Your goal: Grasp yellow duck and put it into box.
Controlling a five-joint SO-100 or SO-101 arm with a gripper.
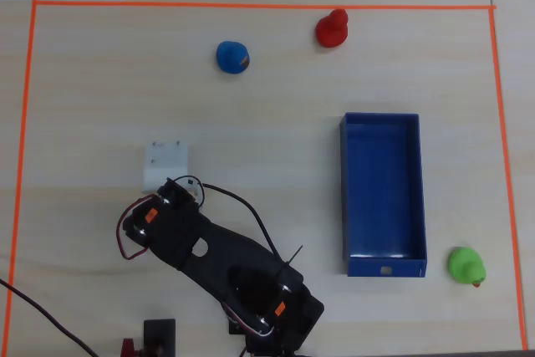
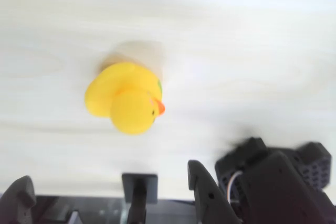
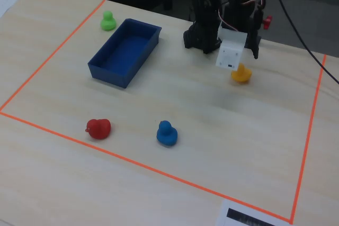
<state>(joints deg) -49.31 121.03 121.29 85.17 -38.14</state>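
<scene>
In the wrist view, going left to right, one dark finger tip pokes up at the lower left corner, the duck (image 2: pixel 126 98) sits on the pale tabletop (image 2: pixel 252 40) ahead of the fingers (image 2: pixel 110 195) and a little toward the left one, and the second finger rises at lower centre, with the arm's black housing to its right. The fingers are spread wide and hold nothing; the duck lies beyond their tips, touched by neither, with its orange beak pointing right. In the fixed view the order runs green duck (image 3: pixel 108 20), box (image 3: pixel 125 51), red duck (image 3: pixel 98 128), blue duck (image 3: pixel 167 133), then the arm, with the duck (image 3: pixel 241 73) just below its white wrist block. The box is well apart from the fingers, off to their side across the bare tabletop; it looks empty in the overhead view, where the arm hides the duck. The duck looks like a light, hollow rubber toy: soft enough to give under pressure, smooth and rounded, so it may squirt out of a shallow pinch. The safest hold is probably across the broad body, low down, with the fingers on its two flanks rather than on the head.
</scene>
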